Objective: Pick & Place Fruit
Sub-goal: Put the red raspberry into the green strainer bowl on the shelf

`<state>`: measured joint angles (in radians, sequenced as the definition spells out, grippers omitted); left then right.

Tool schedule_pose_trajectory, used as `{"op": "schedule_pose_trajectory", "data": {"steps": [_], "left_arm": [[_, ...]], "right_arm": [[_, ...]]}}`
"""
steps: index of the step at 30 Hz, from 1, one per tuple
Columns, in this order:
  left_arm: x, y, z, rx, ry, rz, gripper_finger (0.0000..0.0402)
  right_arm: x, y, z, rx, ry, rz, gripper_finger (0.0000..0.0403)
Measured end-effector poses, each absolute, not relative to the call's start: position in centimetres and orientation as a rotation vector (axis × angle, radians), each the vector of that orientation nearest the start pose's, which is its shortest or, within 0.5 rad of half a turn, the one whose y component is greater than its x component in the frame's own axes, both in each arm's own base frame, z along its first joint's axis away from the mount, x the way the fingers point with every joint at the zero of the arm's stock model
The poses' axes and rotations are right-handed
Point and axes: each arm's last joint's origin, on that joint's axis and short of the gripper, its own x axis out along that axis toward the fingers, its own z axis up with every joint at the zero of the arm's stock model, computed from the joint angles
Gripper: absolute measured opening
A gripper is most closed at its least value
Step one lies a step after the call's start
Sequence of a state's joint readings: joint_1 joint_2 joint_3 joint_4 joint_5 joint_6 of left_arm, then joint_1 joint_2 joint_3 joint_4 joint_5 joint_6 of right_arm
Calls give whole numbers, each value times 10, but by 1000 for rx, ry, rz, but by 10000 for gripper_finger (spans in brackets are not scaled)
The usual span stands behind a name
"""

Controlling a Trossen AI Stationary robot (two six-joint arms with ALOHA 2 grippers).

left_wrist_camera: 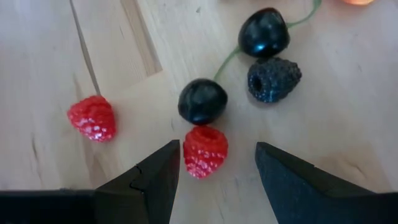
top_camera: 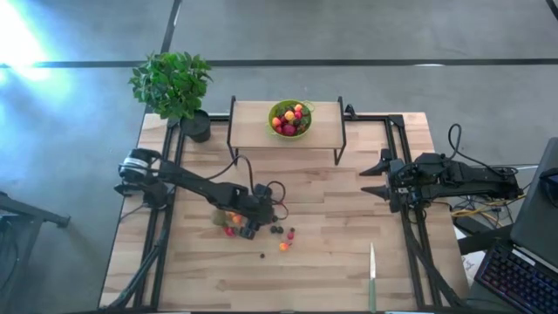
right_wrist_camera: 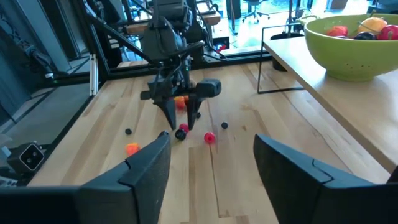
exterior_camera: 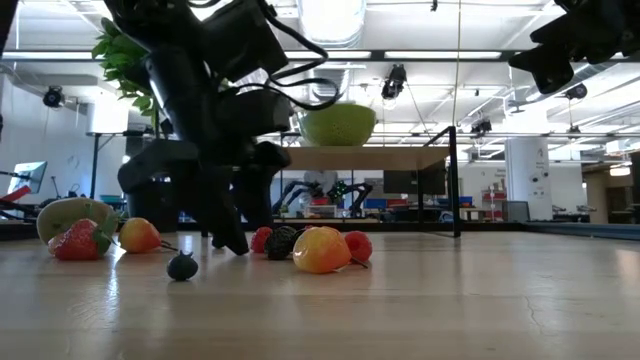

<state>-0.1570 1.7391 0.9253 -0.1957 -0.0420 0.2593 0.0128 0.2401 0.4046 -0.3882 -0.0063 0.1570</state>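
Note:
Small toy fruits lie loose on the wooden table. In the left wrist view I see a red raspberry (left_wrist_camera: 205,151), a second raspberry (left_wrist_camera: 93,117), two dark cherries (left_wrist_camera: 202,101) (left_wrist_camera: 263,32) and a blackberry (left_wrist_camera: 273,79). My left gripper (left_wrist_camera: 217,168) points steeply down, open, with a finger on either side of the first raspberry and a gap to both. The low view adds a kiwi (exterior_camera: 70,215), a strawberry (exterior_camera: 80,240) and an orange-red fruit (exterior_camera: 322,250). My right gripper (top_camera: 373,181) waits open at the table's right side, holding nothing.
A lime-green bowl (top_camera: 289,118) with several fruits stands on a raised wooden shelf (top_camera: 253,126) at the back. A potted plant (top_camera: 174,87) is at the back left. A knife (top_camera: 372,275) lies near the front edge, right of the fruits.

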Motion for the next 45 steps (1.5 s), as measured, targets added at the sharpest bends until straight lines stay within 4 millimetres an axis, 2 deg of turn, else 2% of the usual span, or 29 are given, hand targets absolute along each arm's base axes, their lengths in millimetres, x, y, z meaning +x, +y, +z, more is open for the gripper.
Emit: {"op": "schedule_pose_trajectory", "data": {"steps": [9,26,41,45], "left_arm": [[325,-50,145,337,977,-234,201],[325,-50,144,336,974,-233,109],[325,-50,144,336,975,-231,112],[323,-49,150,343,988,-221,113]], "right_arm": [[90,1,244,156,225,1,230],[90,1,244,155,225,1,287],[90,1,244,156,225,1,335],[90,1,244,156,225,1,347]]}}
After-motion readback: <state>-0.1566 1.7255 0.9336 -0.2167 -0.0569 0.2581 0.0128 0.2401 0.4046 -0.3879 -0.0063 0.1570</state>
